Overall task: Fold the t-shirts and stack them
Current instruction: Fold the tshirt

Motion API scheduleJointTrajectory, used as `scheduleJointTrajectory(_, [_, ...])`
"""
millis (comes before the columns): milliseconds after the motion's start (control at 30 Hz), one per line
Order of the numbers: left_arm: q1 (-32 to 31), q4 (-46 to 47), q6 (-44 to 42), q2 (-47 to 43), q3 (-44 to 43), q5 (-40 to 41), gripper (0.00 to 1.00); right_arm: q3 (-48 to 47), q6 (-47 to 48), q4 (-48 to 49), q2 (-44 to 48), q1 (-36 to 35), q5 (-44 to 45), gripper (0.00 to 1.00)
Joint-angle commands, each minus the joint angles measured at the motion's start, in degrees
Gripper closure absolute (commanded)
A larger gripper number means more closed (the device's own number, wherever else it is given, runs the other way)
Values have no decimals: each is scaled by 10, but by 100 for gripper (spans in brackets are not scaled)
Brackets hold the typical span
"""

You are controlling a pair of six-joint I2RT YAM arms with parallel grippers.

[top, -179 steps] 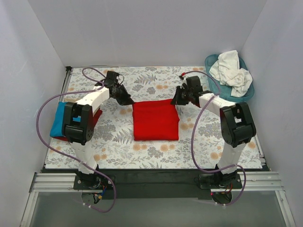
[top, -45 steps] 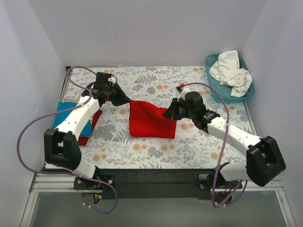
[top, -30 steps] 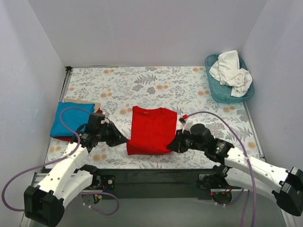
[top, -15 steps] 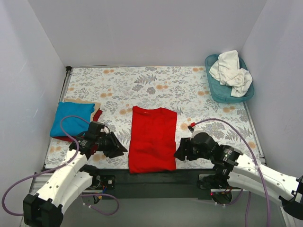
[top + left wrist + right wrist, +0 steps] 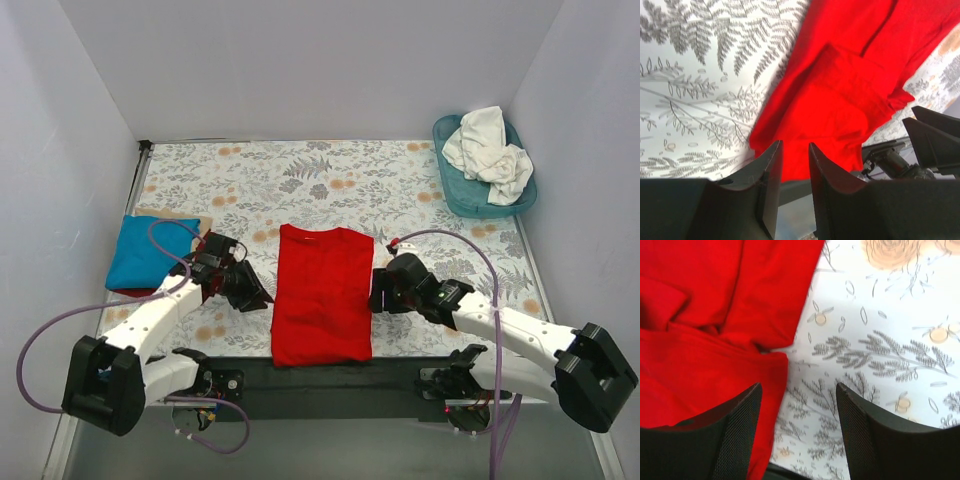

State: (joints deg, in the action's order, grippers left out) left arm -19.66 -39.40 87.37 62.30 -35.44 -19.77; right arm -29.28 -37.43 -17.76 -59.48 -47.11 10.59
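Observation:
A bright red t-shirt (image 5: 322, 295) lies flat as a long rectangle, its lower end at the table's near edge. My left gripper (image 5: 256, 296) sits just off the shirt's left edge, jaws slightly apart with nothing between them; in the left wrist view the red t-shirt (image 5: 850, 75) lies beyond the left gripper (image 5: 795, 150). My right gripper (image 5: 377, 293) stands open at the shirt's right edge; the right wrist view shows the right gripper (image 5: 799, 387) over bare cloth beside the red t-shirt (image 5: 715, 315). A folded turquoise t-shirt (image 5: 150, 252) lies far left. White t-shirts (image 5: 490, 145) fill the basket.
The teal basket (image 5: 455, 195) stands at the back right corner. Floral table cloth (image 5: 330, 185) covers the table. A tan cloth (image 5: 190, 218) and a red edge (image 5: 130, 292) show under the turquoise shirt. White walls close in on three sides.
Both grippers dragged the red shirt toward the near edge, spreading it long, then let go. Since half a second ago both have moved up along its sides.

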Motion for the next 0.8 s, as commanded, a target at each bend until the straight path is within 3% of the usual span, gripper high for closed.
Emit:
scheduleJointTrajectory(0, [-5, 33, -9, 37, -18, 24, 75, -27, 45, 91, -19, 18, -30, 32])
scheduleJointTrajectory(200, [-8, 78, 11, 114, -47, 58, 75, -95, 73, 113, -94, 69, -45, 32])
scheduleJointTrajectory(300, [-7, 91, 17, 171, -80, 90, 76, -131, 84, 127, -168, 94, -63, 37])
scheduleJointTrajectory(400, [-8, 103, 15, 231, -126, 98, 76, -179, 98, 133, -271, 104, -63, 47])
scheduleJointTrajectory(533, [-7, 117, 4, 320, -182, 99, 76, -249, 114, 131, -379, 119, -78, 51])
scheduleJointTrajectory(767, [-1, 107, -19, 505, -371, 102, 77, -404, 151, 106, -530, 177, -94, 53])
